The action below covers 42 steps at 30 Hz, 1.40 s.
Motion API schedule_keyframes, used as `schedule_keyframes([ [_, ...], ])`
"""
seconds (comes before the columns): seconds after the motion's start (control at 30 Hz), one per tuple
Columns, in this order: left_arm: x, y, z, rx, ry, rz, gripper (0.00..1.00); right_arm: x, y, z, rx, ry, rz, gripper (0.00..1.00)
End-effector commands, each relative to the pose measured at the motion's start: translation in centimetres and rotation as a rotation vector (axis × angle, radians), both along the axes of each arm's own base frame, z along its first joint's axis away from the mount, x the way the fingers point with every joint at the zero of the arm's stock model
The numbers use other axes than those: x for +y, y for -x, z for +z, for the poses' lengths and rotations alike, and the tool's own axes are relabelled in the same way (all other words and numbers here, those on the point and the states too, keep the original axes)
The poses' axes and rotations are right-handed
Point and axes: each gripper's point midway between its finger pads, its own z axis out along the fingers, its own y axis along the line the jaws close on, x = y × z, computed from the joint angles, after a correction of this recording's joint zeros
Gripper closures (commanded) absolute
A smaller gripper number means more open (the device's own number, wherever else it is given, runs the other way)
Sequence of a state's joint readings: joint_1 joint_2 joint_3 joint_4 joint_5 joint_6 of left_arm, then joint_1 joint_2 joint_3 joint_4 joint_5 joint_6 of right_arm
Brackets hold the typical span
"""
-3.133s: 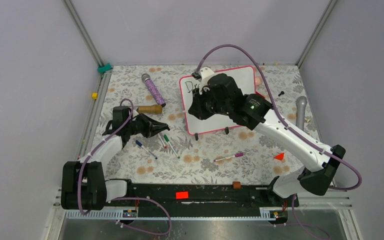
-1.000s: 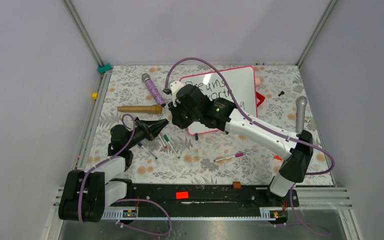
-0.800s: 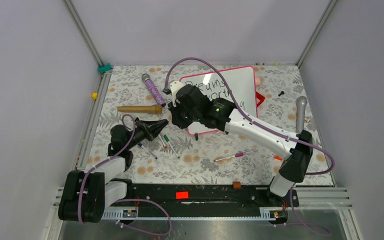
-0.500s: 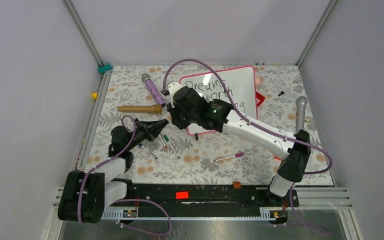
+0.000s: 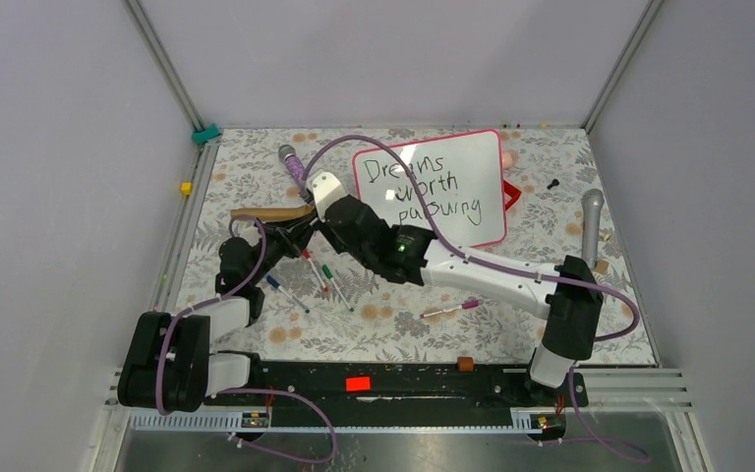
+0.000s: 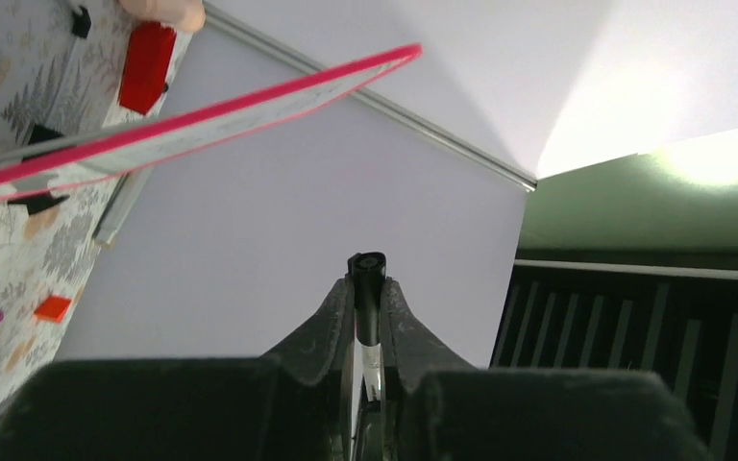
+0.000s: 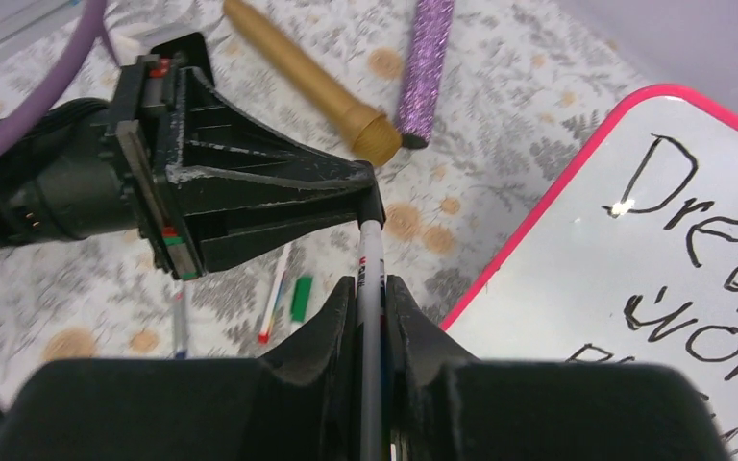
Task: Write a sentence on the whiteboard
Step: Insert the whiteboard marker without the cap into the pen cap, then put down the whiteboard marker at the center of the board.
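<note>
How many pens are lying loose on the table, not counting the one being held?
4: a blue pen, a red-tipped pen and a green pen clustered beside the left end effector, and a pink pen alone toward the near edge. The arms may hide more.

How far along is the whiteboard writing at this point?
Done: the sentence "Dreams worth pursuing" fills three lines on the whiteboard. In hand: the right gripper grips the marker, its end meeting the left gripper, shut on what looks like the black cap. Remaining: probably only capping and setting it down.

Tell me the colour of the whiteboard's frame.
The whiteboard has a pink-red frame, clearest in the top external view.
</note>
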State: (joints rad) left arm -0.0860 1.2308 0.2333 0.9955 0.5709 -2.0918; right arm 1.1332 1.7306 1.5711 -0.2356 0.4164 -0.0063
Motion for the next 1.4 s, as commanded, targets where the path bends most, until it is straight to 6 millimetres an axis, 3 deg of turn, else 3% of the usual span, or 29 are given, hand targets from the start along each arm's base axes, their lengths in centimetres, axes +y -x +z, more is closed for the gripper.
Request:
schedule_keyframes([
  [0.0, -1.1, 0.7, 7.0, -0.012, 0.305, -0.098, 1.0, 2.7, -3.0, 2.5, -0.244, -0.216, -0.062, 1.0],
  [0.17, -2.9, 1.7, 8.9, -0.03, 0.368, -0.155, 1.0, 4.8, -4.5, 2.4, -0.236, -0.263, -0.061, 1.0],
  [0.37, -4.8, 4.0, 9.5, -0.005, 0.39, -0.222, 1.0, 6.0, -4.9, 1.3, -0.209, -0.263, -0.033, 1.0],
  [0.63, -6.5, 6.4, 7.4, 0.073, 0.304, -0.259, 1.0, 6.4, -3.5, 0.0, -0.097, -0.278, 0.007, 1.0],
  [0.77, -6.4, 6.9, 6.1, 0.097, 0.295, -0.252, 1.0, 6.0, -3.1, -0.4, -0.06, -0.3, -0.003, 1.0],
  [0.83, -5.8, 6.9, 5.5, 0.096, 0.308, -0.227, 0.95, 5.0, -3.1, -0.3, -0.03, -0.317, -0.036, 1.0],
  [0.93, -5.4, 6.8, 4.5, 0.076, 0.263, -0.23, 0.68, 2.4, -3.2, 0.5, 0.091, -0.384, -0.082, 1.0],
  [1.03, -5.2, 6.3, 4.2, 0.045, 0.175, -0.263, 0.47, -1.6, -3.1, 0.2, 0.231, -0.488, -0.142, 1.0],
  [1.13, -5.0, 5.8, 3.7, 0.039, 0.113, -0.274, 0.33, -5.5, -1.4, -1.6, 0.325, -0.499, -0.164, 1.0],
  [1.2, -5.0, 5.4, 3.5, 0.035, 0.076, -0.284, 0.26, -7.6, 0.8, -4.2, 0.398, -0.461, -0.15, 1.0],
  [1.33, -5.4, 5.1, 3.0, 0.025, -0.028, -0.346, 0.21, -11.1, 4.5, -7.8, 0.552, -0.469, -0.158, 1.0],
  [1.37, -5.6, 5.1, 2.8, 0.025, -0.059, -0.367, 0.21, -11.7, 5.0, -7.6, 0.574, -0.49, -0.143, 1.0],
])
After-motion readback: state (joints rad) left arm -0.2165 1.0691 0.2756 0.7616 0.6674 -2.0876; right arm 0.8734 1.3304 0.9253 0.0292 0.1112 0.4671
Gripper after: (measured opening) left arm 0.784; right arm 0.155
